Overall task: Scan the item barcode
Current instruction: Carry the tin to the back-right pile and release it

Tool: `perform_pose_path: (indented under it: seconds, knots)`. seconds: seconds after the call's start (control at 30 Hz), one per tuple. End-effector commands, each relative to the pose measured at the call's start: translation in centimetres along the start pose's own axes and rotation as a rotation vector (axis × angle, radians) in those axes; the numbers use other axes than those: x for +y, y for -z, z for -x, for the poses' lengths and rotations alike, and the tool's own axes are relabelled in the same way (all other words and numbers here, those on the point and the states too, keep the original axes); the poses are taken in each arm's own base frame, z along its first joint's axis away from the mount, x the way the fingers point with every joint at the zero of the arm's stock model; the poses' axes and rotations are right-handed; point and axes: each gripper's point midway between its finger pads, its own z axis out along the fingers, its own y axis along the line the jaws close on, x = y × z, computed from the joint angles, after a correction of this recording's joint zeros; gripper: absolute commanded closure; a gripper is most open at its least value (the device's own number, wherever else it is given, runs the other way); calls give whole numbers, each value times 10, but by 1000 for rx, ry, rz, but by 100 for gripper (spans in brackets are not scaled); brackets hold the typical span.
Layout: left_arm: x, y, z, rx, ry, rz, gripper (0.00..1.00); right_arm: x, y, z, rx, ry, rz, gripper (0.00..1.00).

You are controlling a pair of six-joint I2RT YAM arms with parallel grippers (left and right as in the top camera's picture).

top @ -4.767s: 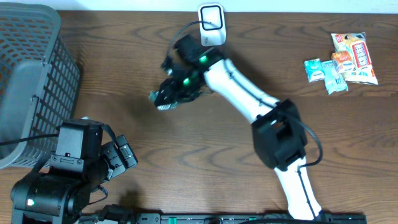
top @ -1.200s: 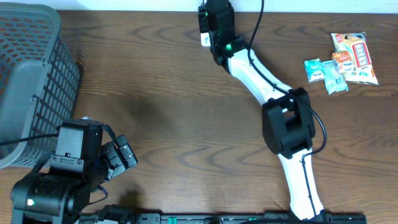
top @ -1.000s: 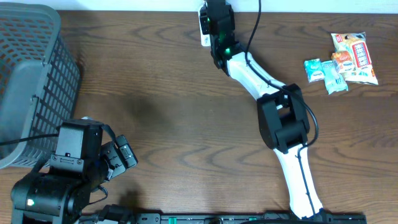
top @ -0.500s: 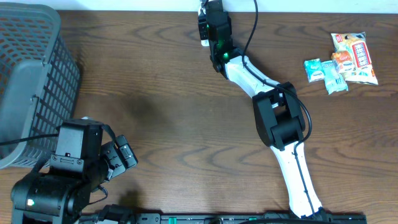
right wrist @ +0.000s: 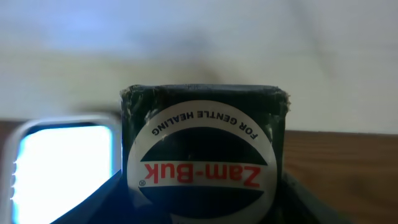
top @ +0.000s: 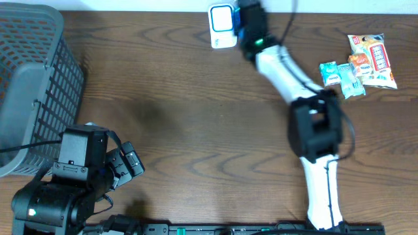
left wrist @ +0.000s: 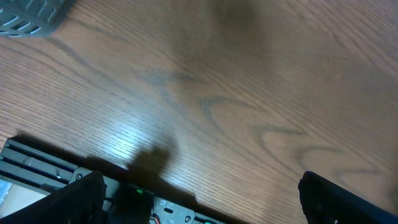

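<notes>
Overhead: the right arm is reaching to the far edge of the worktop (top: 196,98), and the right tool (top: 249,23) is hanging just right of the scanner (top: 222,18).
Right wrist: the right tool is gripping the tin (right wrist: 205,143), jaws closed on its sides; the round label is facing the camera upside down.
Tin's place: it is sitting in the right tool, off the worktop, just beside the scanner's lit window, which is glowing at the left of this view.
Left tool (left wrist: 208,196): it is standing wide open and gripping nothing, over bare wood at the near left.
Step in hand: by my reading, the tin has been scanned and is being carried away from the scanner, so it is sitting beside the window and not squarely before it.
Barcode: I am not seeing it on any visible face, so I cannot tell which way it is pointing.
Next move: it is likely calling for a move right to the packets and letting go of the tin there.
Around: a basket (top: 32,72) is standing at the far left and some packets (top: 359,62) are lying at the far right, both well apart from the scanner.
In the way: nothing is lying between tin and scanner.
</notes>
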Motion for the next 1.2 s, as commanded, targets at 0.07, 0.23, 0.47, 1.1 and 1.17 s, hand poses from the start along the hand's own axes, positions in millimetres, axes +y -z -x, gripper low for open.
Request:
perform_pose_path:
  seconds: [0.07,0.23,0.47,1.1,1.17]
  knots:
    - [1,0,0,-1,3,6,3,-112,27,26,61,-91,-169,63]
    - [1,0,0,-1,3,6,3,-190,31,-24,275,-93,-289,62]
    - [1,0,0,-1,3,6,3,-273,46,-70,447,-142,-407,52]
    - [1,0,0,-1,3,6,3,-271,120,-94,680,-211,-381,1]
    - [1,0,0,-1,3,6,3,-253,137,-78,665,-266,-266,1]
